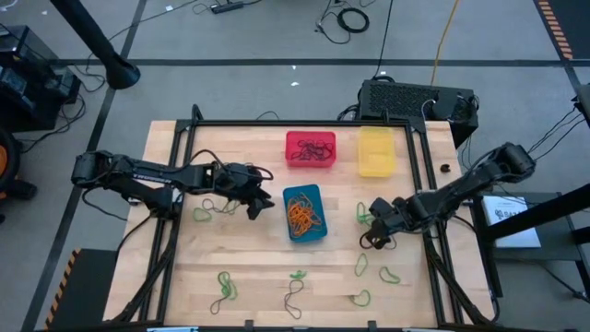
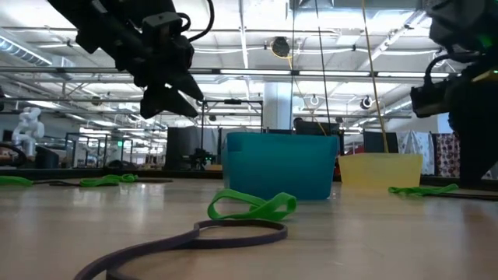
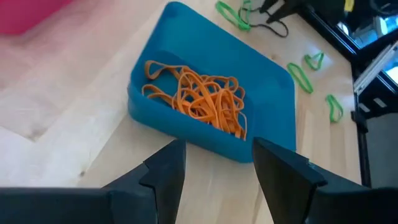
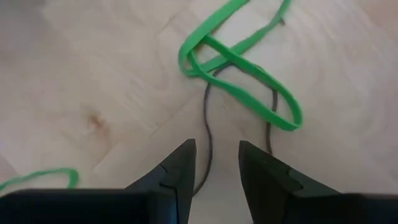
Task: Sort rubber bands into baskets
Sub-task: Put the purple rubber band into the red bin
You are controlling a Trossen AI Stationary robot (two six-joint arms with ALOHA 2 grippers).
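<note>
A dark band lies on the table right of the blue basket, under a green band; its strand runs lengthwise between the right gripper's parted, empty jaws. The left gripper, open, is held up just left of the basket.

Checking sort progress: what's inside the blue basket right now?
The blue basket holds a tangled pile of orange rubber bands, no other colour showing. Its floor beneath the pile is covered, so anything lying under the tangle cannot be seen.
</note>
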